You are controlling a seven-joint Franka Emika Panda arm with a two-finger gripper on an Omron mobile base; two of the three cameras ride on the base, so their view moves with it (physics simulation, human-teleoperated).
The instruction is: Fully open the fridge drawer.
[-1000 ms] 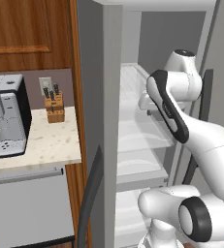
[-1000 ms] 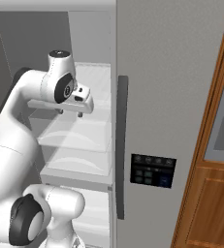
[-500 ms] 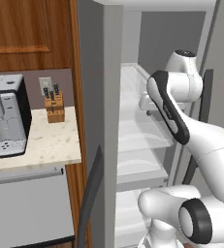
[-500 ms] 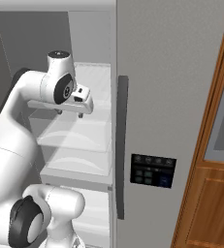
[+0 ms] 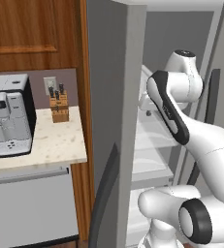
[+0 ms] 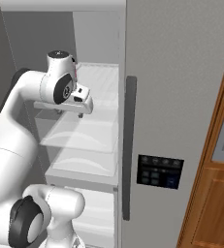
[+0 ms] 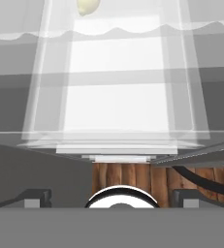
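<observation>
Your jaws point(image 6: 67, 110) hang inside the open fridge above the shelves; you cannot tell if they are open or closed. The drawer point(image 7: 116, 131) lies directly below them, translucent.

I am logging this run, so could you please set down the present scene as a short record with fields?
Setting: simulated kitchen, fridge with its left door swung open
Claw: the claw hangs inside the fridge above a pale shelf, touching nothing that can be seen
Claw state: cannot tell from these views
Fridge drawer: translucent bin looked down on in the hand view; how far out it stands is unclear
Inside the fridge: a pale yellowish item
Counter: coffee machine and knife block
</observation>
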